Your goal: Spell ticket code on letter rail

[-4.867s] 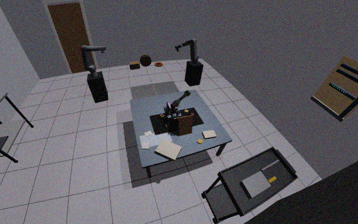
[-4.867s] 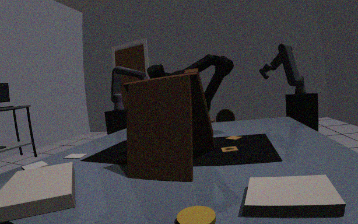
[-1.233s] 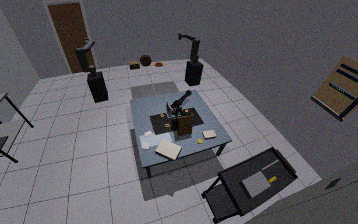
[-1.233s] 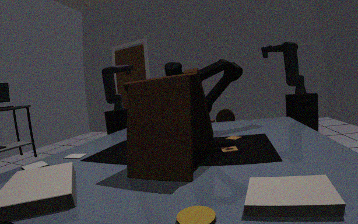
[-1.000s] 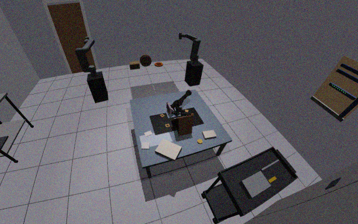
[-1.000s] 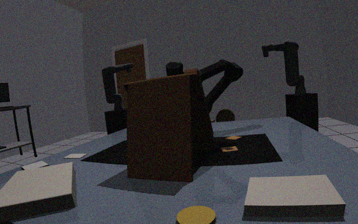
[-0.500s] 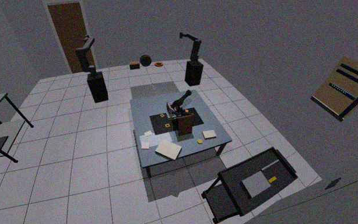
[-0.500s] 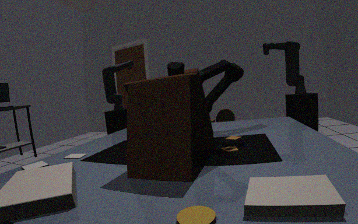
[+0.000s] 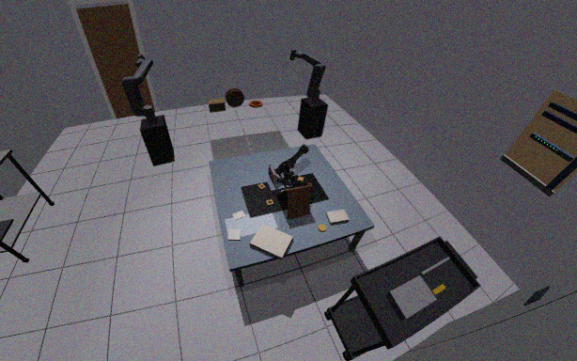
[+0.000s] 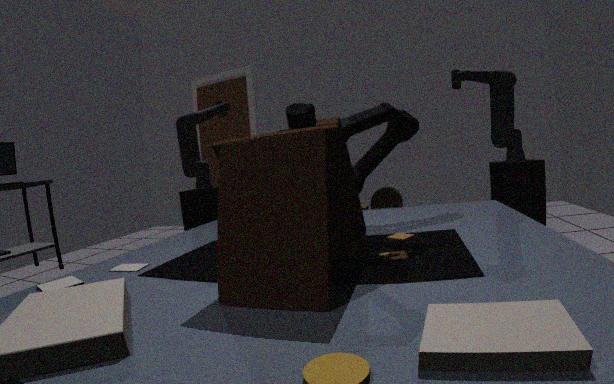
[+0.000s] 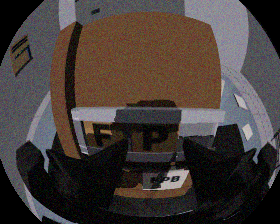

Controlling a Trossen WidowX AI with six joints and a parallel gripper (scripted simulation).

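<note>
The brown board (image 9: 298, 203) (image 10: 273, 220) (image 11: 141, 65) stands upright and shows its back in the top and exterior views. In the wrist view its pale rail (image 11: 93, 114) holds an F tile (image 11: 102, 136) near the left end. A P tile (image 11: 155, 136) is in the rail to its right, in shadow; a finger hides whether they touch. My gripper (image 11: 156, 143) is open, its fingers around the P tile's lower part. The white ticket (image 11: 166, 182) below ends in "PB"; its first character is unclear. Loose tiles (image 9: 261, 186) (image 9: 270, 202) (image 9: 300, 179) lie on the mat.
The black mat (image 9: 254, 207) (image 10: 431, 262) lies under the board. A large pale block (image 9: 272, 241) (image 10: 61, 315), a smaller one (image 9: 337, 216) (image 10: 503, 327) and a yellow disc (image 9: 322, 227) (image 10: 336, 370) lie behind the board. White cards (image 9: 239, 215) (image 9: 234, 234) lie near the table's edge.
</note>
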